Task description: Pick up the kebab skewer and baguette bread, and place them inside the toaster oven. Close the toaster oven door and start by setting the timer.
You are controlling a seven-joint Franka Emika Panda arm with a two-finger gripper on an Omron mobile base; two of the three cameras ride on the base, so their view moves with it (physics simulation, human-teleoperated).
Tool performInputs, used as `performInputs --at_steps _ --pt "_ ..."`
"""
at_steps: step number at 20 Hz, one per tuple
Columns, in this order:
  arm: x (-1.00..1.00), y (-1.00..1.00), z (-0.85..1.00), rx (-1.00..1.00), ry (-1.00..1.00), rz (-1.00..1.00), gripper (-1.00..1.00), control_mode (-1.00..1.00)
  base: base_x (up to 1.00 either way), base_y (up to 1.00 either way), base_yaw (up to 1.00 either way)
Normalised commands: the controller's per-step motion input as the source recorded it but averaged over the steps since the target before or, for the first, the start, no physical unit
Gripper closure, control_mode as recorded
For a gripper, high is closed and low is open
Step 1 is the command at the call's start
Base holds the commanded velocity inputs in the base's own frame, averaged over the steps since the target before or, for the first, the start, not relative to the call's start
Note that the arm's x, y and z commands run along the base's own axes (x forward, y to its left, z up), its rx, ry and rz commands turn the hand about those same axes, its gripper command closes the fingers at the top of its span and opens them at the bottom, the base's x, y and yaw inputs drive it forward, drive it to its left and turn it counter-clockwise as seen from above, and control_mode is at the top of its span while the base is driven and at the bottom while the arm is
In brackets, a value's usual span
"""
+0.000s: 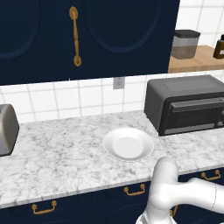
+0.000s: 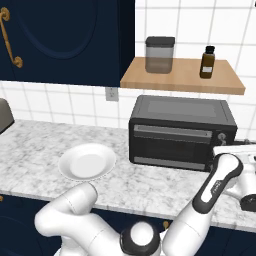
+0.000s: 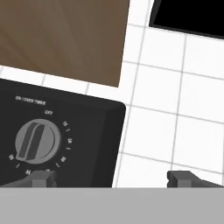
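Two wide-spread fingertips of the empty gripper are hovering before the toaster oven.

Its timer dial is sitting just above the left fingertip; the dial's lower markings are being cut off.

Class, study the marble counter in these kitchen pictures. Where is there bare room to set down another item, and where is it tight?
The widest free patch of counter lies between the silver toaster and the white plate. A narrower strip runs along the front edge below the plate. It is crowded at the toaster oven, where the arm and its open gripper stand by the timer dial.
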Motion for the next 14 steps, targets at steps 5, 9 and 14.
performInputs --at_steps 5,9,14 --pt "0.2 0.0 0.0 -0.09 0.06 0.0 -1.0 -1.0 0.0 0.0 0.0" --pt "0.26 0.0 0.0 -0.03 0.12 0.0 -1.0 -1.0 0.0 0.0 0.0" --pt "0.03 0.02 0.0 0.0 0.17 0.0 -1.0 -1.0 0.0 0.0 0.0"
